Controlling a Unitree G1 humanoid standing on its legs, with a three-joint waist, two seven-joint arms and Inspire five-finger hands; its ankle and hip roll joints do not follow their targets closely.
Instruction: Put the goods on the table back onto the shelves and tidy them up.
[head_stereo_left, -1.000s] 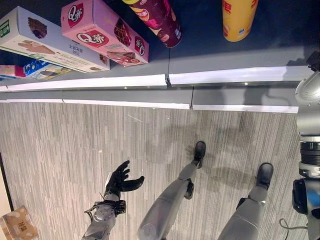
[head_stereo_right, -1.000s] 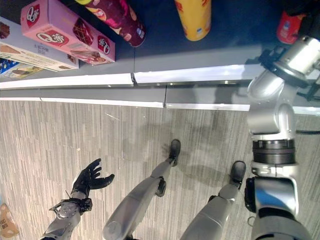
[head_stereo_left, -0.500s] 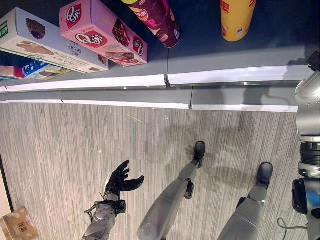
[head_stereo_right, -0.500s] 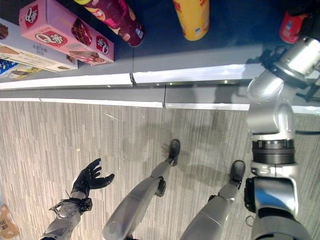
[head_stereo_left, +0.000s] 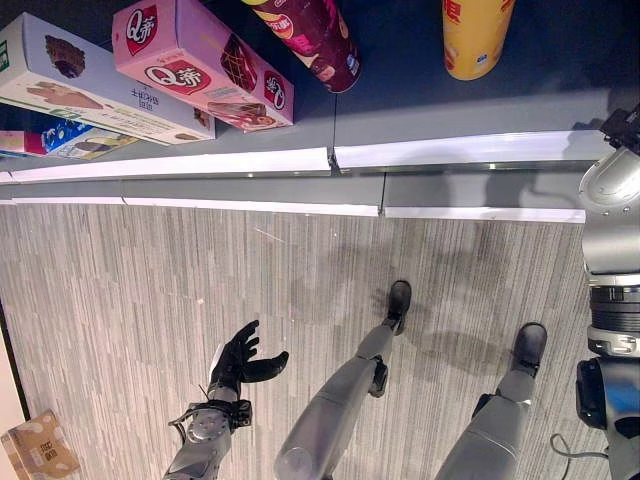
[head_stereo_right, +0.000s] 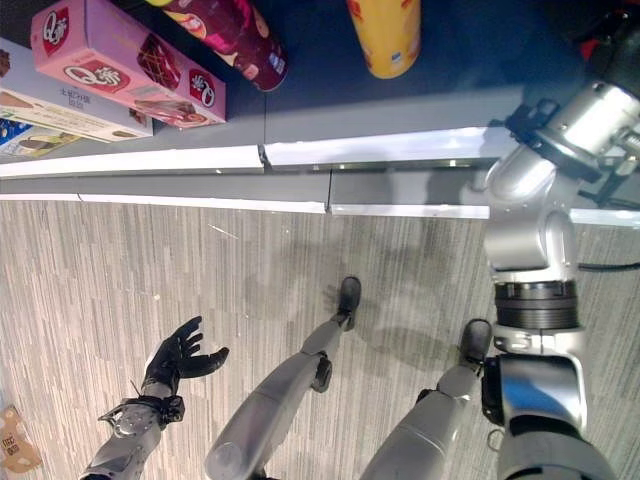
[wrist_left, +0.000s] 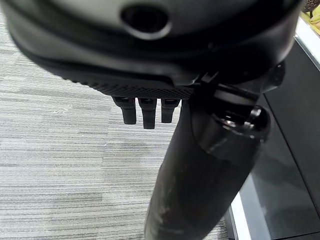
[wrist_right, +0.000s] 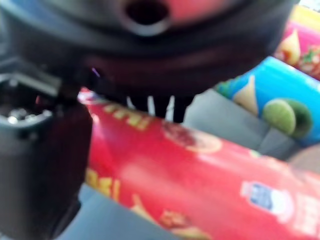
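— Two hands to account for. Where is the red can?

— The red can (wrist_right: 200, 180) stands upright on the grey shelf (head_stereo_left: 480, 105), pressed up against the right hand (wrist_right: 45, 165). In the right wrist view its long axis runs slantwise past the thumb and the fingers (wrist_right: 160, 102).

— Is that hand gripping it?

— The thumb lies along one side and the fingers are opening, so it is letting go of the can.

— And the left hand?

— The left hand (head_stereo_left: 238, 360) hangs low over the striped floor (head_stereo_left: 120, 290), fingers loosely spread, palm bare.

— What else sits on the shelf?

— A pink box (head_stereo_left: 200, 65) lying slantwise beside a white box (head_stereo_left: 70, 85), a maroon can (head_stereo_left: 315, 35) and a yellow can (head_stereo_left: 478, 35). A blue can (wrist_right: 272, 100) stands just behind the red one.
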